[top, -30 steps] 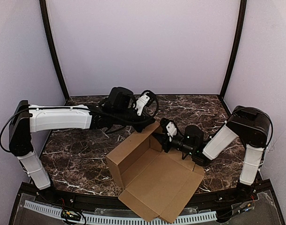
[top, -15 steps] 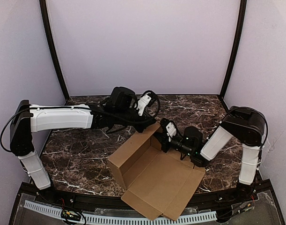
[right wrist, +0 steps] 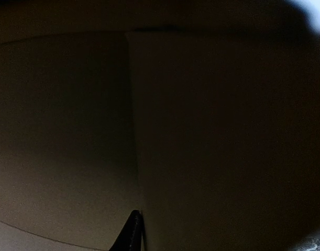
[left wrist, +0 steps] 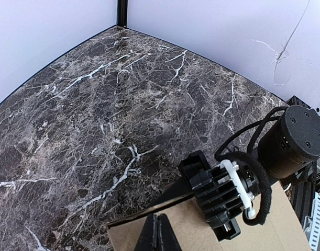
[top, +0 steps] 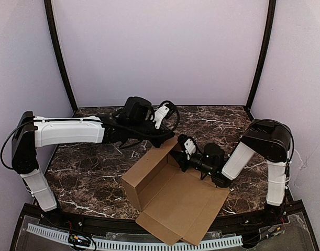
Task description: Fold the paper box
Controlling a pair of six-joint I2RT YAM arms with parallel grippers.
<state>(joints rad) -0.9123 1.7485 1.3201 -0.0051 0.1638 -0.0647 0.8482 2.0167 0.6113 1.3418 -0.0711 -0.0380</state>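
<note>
l pincer (left wrist: pixel 157 235) pressed together at rim of brown corrugated cardboard box (top: pixel 175 204); r pincer (top: pixel 180 157): can't tell. i fear r shove skids box, wall flops.

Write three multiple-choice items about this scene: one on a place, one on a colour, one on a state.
1. Where is the right gripper? A. At the paper box's far corner. B. Far left of it. C. High above it.
2. The paper box's colour? A. White. B. Brown. C. Blue.
3. The left gripper's state? A. Wide open. B. Shut. C. Out of view.
Answers: 1 A, the top view shows it reaching into that corner; 2 B, plain brown cardboard; 3 B, its fingers meet in the left wrist view.
</note>
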